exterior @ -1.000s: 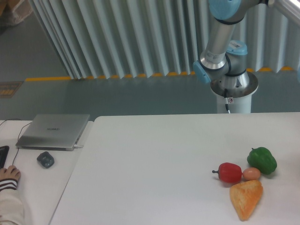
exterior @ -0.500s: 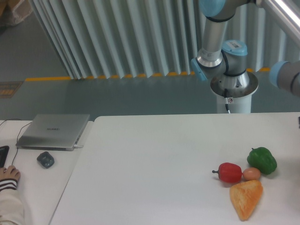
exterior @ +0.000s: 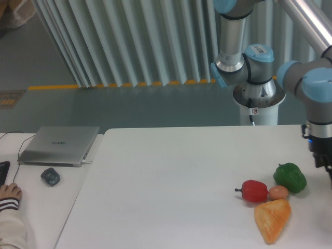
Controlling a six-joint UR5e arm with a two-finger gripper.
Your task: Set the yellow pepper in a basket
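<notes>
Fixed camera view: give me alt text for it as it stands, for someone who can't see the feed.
A white table holds a red pepper, green pepper, small egg and orange wedge clustered at the right. No yellow pepper or basket shows. The robot arm enters at the right edge, its gripper partly out of frame.

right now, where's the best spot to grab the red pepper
Probably the red pepper's round body, from straight above, jaws closing front to back. It lies on its side with the stem pointing left, and the egg sits against its right side, leaving no room there. The far side looks free; the orange wedge is close at the near right.
</notes>
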